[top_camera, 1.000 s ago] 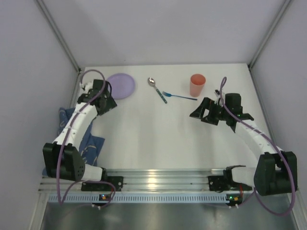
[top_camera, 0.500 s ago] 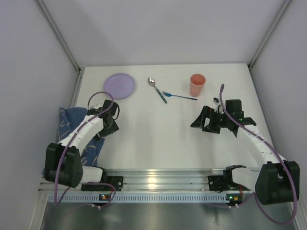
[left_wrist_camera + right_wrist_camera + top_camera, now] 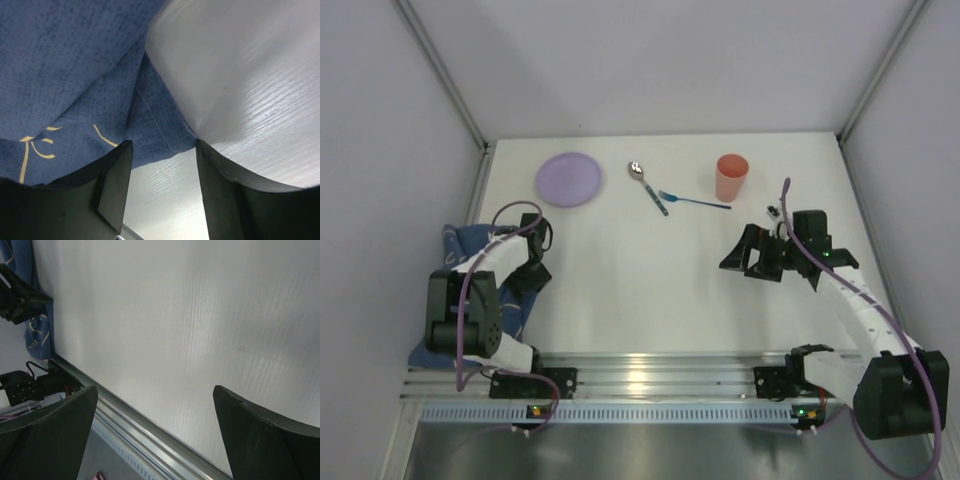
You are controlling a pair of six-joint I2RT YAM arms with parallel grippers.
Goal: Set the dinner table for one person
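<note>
The dinner table (image 3: 650, 280) is a white top. At its far side lie a purple plate (image 3: 569, 179), a spoon (image 3: 647, 186), a blue fork (image 3: 693, 201) and an orange cup (image 3: 731, 177). A blue cloth (image 3: 510, 302) with yellow drawings lies crumpled at the left edge. My left gripper (image 3: 528, 283) is open and low over the cloth's right edge. In the left wrist view the cloth's hem (image 3: 160, 135) lies just ahead of the open left gripper (image 3: 162, 165), and nothing is held. My right gripper (image 3: 730, 252) is open and empty over bare table right of centre; it also shows in the right wrist view (image 3: 155, 405).
A slotted aluminium rail (image 3: 650, 375) runs along the near edge and also shows in the right wrist view (image 3: 130, 425). Grey walls close in the left, right and far sides. The cloth hangs partly over the table's left edge.
My left arm has drawn back from beside the purple plate to the near left, down over the blue cloth. My right gripper has shifted slightly nearer and stays open.
</note>
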